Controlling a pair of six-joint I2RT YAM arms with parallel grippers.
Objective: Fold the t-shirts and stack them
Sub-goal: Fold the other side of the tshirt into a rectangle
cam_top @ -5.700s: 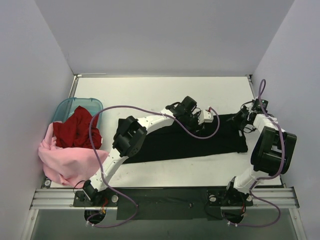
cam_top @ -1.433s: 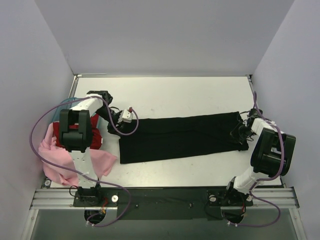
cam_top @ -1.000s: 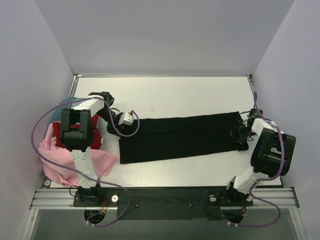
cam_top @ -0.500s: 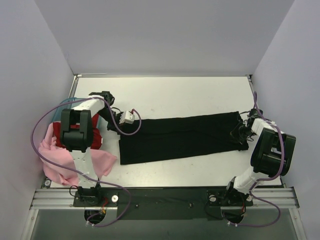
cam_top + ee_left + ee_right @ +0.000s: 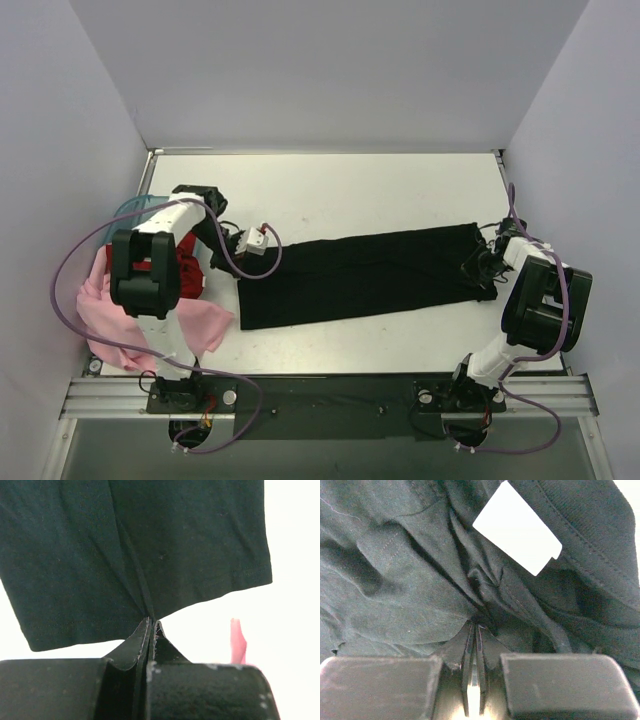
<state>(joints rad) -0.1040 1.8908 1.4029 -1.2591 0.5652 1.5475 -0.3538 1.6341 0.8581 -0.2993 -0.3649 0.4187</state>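
The black t-shirt [image 5: 360, 272] lies folded into a long strip across the middle of the table. My left gripper [image 5: 247, 258] is at its left end, shut on the hem edge [image 5: 145, 600]; in the left wrist view, my left gripper [image 5: 150, 622] has cloth pinched between the closed jaws. My right gripper [image 5: 478, 268] is shut on bunched black cloth at the right end, seen in the right wrist view as my right gripper [image 5: 475, 626] just below the white neck label [image 5: 517, 527]. The red t-shirt [image 5: 186, 272] and the pale pink t-shirt [image 5: 105, 320] lie heaped at the far left.
A translucent teal tub [image 5: 128, 208] stands at the left wall, behind the heap. A purple cable [image 5: 70, 270] loops from the left arm over the pink cloth. White walls close in the table on three sides.
My left gripper has closed on the black shirt's left edge, and the left arm has moved far to the left. The right gripper has moved down, and the shirt's right end has stayed put.
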